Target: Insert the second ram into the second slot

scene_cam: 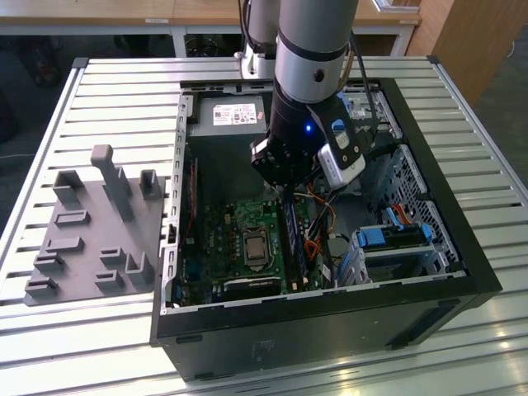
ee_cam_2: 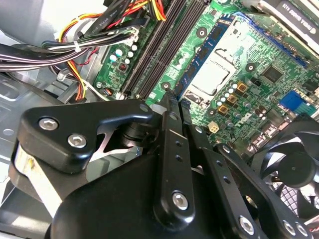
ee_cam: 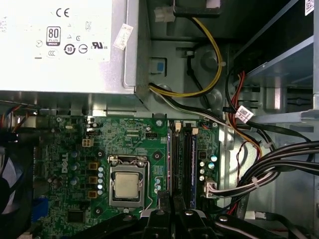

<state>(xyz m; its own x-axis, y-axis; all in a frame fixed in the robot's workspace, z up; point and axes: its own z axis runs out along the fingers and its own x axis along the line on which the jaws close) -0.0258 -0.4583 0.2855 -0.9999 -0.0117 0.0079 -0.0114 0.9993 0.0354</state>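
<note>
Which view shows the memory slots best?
The first wrist view: the memory slots lie square-on, nearly full length. The second wrist view shows them slanted, partly behind the pincer; the exterior view, partly behind the arm.

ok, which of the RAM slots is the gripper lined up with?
The one next to the CPU socket, where the blue RAM stick runs up to the gripper; the other slots lie farther off, toward the cables.

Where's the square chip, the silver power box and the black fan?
processor (ee_cam: 127,185): first wrist view, middle of its metal lid.
power supply (ee_cam: 60,64): first wrist view, its labelled silver face.
fan (ee_cam_2: 295,167): second wrist view, its hub.
</note>
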